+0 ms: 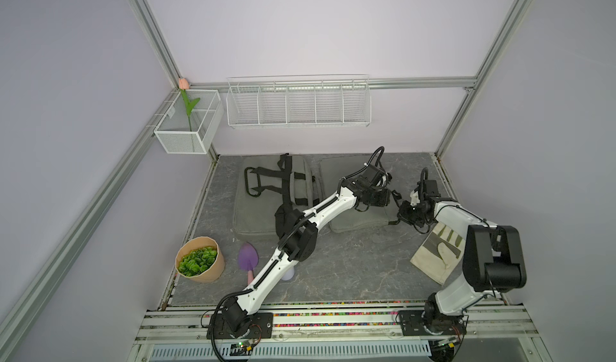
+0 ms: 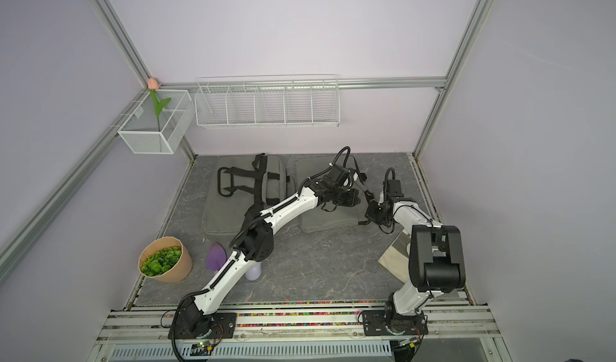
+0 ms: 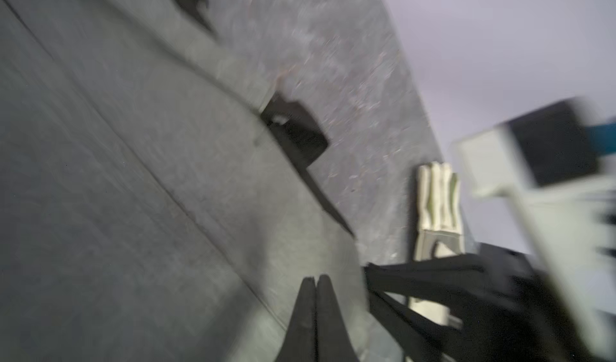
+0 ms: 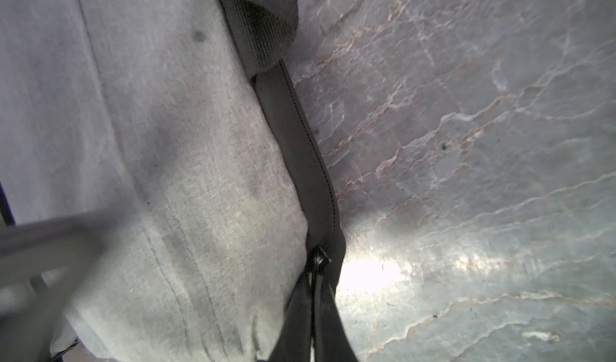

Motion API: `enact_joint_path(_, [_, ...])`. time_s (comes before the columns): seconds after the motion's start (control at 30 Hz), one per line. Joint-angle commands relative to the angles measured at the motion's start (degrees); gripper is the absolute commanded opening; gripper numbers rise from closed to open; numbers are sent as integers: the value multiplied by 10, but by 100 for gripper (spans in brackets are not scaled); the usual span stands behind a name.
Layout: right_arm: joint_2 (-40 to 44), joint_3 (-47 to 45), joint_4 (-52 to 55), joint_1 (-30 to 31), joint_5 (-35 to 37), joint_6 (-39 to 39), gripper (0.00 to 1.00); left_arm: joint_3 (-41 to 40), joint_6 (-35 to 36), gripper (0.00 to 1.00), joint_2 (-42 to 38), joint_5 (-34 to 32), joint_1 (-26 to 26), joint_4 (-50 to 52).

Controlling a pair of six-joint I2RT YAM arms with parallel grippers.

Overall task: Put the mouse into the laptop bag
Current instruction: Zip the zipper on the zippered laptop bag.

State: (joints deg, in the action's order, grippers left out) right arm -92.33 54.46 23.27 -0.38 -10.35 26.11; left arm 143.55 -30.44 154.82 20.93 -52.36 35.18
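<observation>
Two grey laptop bags lie at the back of the table. Both arms are at the right-hand laptop bag [image 1: 353, 225] [image 2: 320, 225]. My left gripper [image 1: 386, 198] [image 3: 315, 278] hovers over its top, shut with nothing between the fingers. My right gripper [image 1: 400, 214] [image 4: 318, 270] is at the bag's right edge, shut on the zipper pull [image 4: 320, 260] of the black zipper band [image 4: 300, 137]. A pale lilac mouse [image 1: 288, 274] [image 2: 254, 273] sits near the front left, partly hidden under my left arm.
The other grey bag [image 1: 260, 217], with black straps, lies at the back left. A purple trowel [image 1: 248, 257] and a potted green plant [image 1: 200, 260] stand front left. A work glove [image 1: 436, 253] [image 3: 438, 197] lies on the right. Wire baskets [image 1: 298, 102] hang on the wall.
</observation>
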Motion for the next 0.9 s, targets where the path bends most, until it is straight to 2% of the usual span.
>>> enact_joint_path(0.0, [35, -23, -1, -1, -5, 3, 7, 22, -16, 0, 13, 10, -4, 27])
enact_joint_path(0.07, [47, -32, 3, -1, 2, 3, 7, 22, -13, 0, 25, -5, -3, 31])
enact_joint_path(0.2, [70, -64, 4, -1, -13, 5, 7, 22, -24, 0, 54, 8, -2, 18])
enact_joint_path(0.47, [157, -146, 59, 39, -3, 3, 7, 12, -37, 0, 102, 14, -3, 7])
enact_joint_path(0.6, [162, -177, 42, 81, 9, 25, 7, 10, -44, 0, 117, 17, -2, 0])
enact_joint_path(0.77, [149, -185, -10, 96, -43, 42, 7, 0, -46, 0, 124, 16, -3, 2])
enact_joint_path(0.87, [155, -189, -18, 129, -28, 56, 7, -13, -46, 0, 121, 15, -2, -7])
